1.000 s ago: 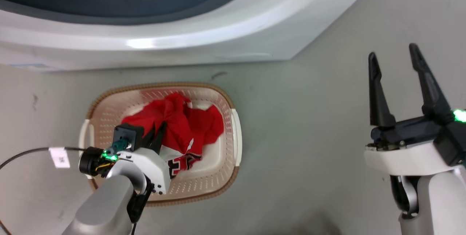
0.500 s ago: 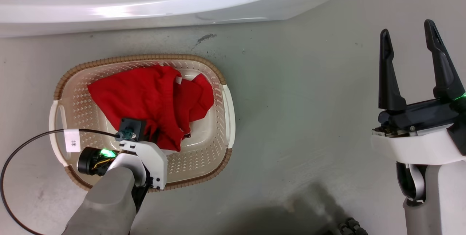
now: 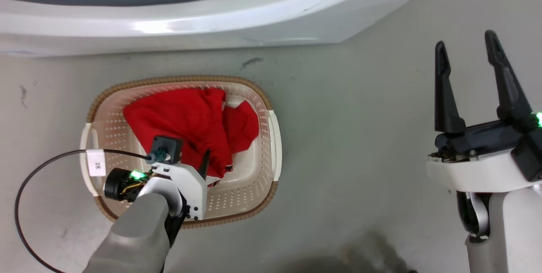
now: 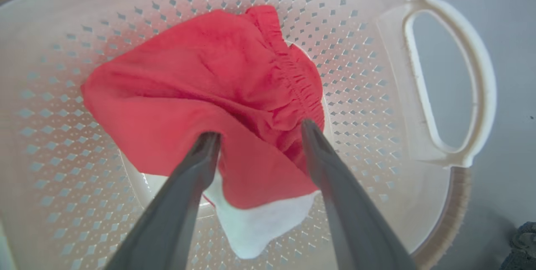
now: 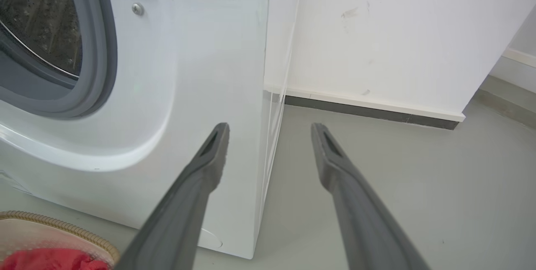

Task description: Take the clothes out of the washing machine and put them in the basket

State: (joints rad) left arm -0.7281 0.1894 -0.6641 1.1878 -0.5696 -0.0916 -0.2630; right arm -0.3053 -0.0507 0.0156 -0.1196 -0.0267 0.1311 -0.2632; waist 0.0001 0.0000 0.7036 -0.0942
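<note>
The red clothes [image 3: 190,125] lie heaped in the basket [image 3: 263,100], on the floor [image 3: 360,137] just in front of the washing machine [image 3: 211,23]. My left claw [image 4: 259,129] hangs over them, spread wide, gripping nothing: I judge the drop done. Next I'd lift clear and check the drum [image 5: 37,23]. My right claw [image 3: 465,39] hovers well off to the right, wide and empty.

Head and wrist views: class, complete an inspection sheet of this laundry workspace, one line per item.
Surface: grey floor, scuffed near washing machine.
Job's things: red clothes heaped in basket; basket on floor before the machine.
Clutter: nothing seen.
Grippers: left gripper open over clothes, inside basket; right gripper open, empty, clear of basket.
Cables: black cable with white tag loops from left wrist.
Surroundings: white wall, dark skirting.
</note>
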